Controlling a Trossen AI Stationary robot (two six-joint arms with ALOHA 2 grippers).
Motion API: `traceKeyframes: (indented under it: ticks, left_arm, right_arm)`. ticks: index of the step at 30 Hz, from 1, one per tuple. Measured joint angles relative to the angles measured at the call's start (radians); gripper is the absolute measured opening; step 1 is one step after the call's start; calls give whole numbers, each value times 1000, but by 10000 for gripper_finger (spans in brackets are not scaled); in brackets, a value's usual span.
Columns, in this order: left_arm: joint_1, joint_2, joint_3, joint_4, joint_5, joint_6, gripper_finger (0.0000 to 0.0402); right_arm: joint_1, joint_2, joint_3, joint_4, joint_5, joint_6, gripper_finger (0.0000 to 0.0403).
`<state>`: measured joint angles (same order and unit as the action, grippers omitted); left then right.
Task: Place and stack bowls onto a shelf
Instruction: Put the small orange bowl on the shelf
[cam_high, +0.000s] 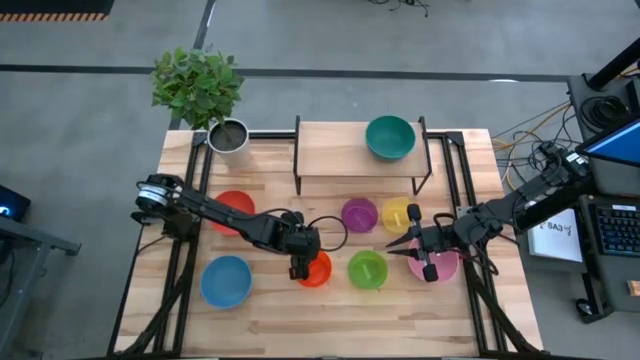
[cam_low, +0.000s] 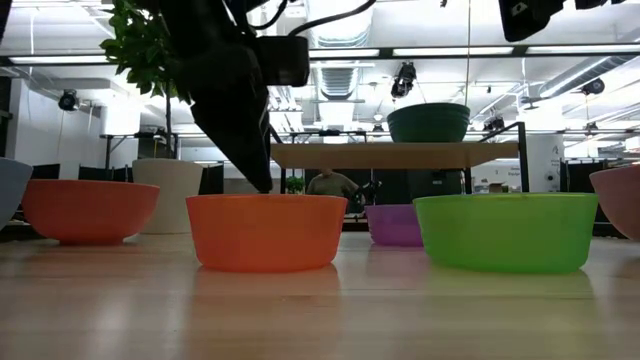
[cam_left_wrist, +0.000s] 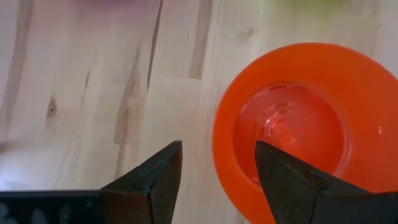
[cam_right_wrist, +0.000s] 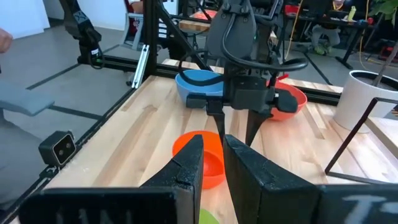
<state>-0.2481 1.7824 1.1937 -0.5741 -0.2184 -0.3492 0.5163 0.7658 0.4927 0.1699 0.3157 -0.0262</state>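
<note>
orange bowl (cam_high: 316, 268) near tabletop's middle | light, stiff, slick plastic (likely): pinch your left gripper (cam_left_wrist: 214, 180) across its rim, jaws released astride it | green bowl (cam_high: 367, 269) just beside | right gripper (cam_high: 418, 258) over pink bowl (cam_high: 441, 262), jaws nearly closed, holding nothing visible
</note>
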Motion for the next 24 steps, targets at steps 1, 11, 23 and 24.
traceKeyframes:
  ticks: [1, 11, 23, 24]
  left_arm:
    - [1, 0, -10, 15, 0, 0, 185]
    - [11, 0, -113, 169, 29, -34, 161]
    - [27, -1, -115, 171, 50, -52, 8]
    - [29, -3, -115, 169, 54, -53, 8]
  right_arm:
    - [0, 0, 0, 0, 0, 0, 52]
    - [0, 1, 0, 0, 0, 16, 52]
    - [0, 1, 0, 0, 1, 20, 52]
    - [0, 1, 0, 0, 1, 26, 52]
